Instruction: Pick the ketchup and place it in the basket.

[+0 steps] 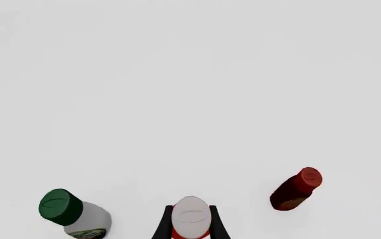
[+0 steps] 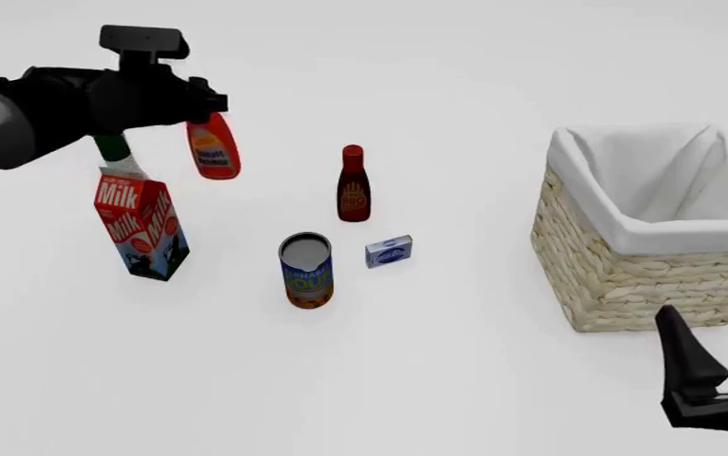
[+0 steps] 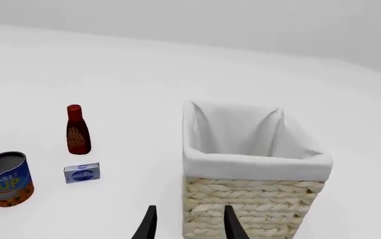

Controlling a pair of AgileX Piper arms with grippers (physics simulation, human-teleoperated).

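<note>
- My left gripper (image 2: 207,103) is clamped on the ketchup (image 2: 213,145), a bright red squeeze bottle with a white cap and orange-yellow label; it hangs clear of the table, cap end up in my jaws.
- Left wrist view: both black fingers (image 1: 163,225) pinch just under the white cap (image 1: 191,217), at the neck.
- The ketchup is well apart from the basket (image 2: 624,275), a square woven straw-coloured wicker basket with white cloth lining, on the far side of the other items from it.
- Handling, my guess: plastic squeeze bottle, light, smooth, slightly soft-walled. The neck is the stiff spot, so this hold looks fine; hanging tilted, it may swing on a fast move.
- The basket's opening is wide and empty inside as far as I can see, so an easy drop target.
- My right gripper (image 2: 716,350) is open and holds nothing, just beside the basket's near wall.
- Between ketchup and basket: slim dark-red bottle with red cap (image 2: 353,184), small blue-white box (image 2: 390,252), blue-orange soup can (image 2: 306,270).
- Farthest from the basket: red-white-blue milk carton (image 2: 140,226), with a green-capped bottle (image 1: 75,212) behind it.
- Surface: plain white table (image 2: 466,380), flat, matte, nothing else on it. Room: blank pale backdrop.
</note>
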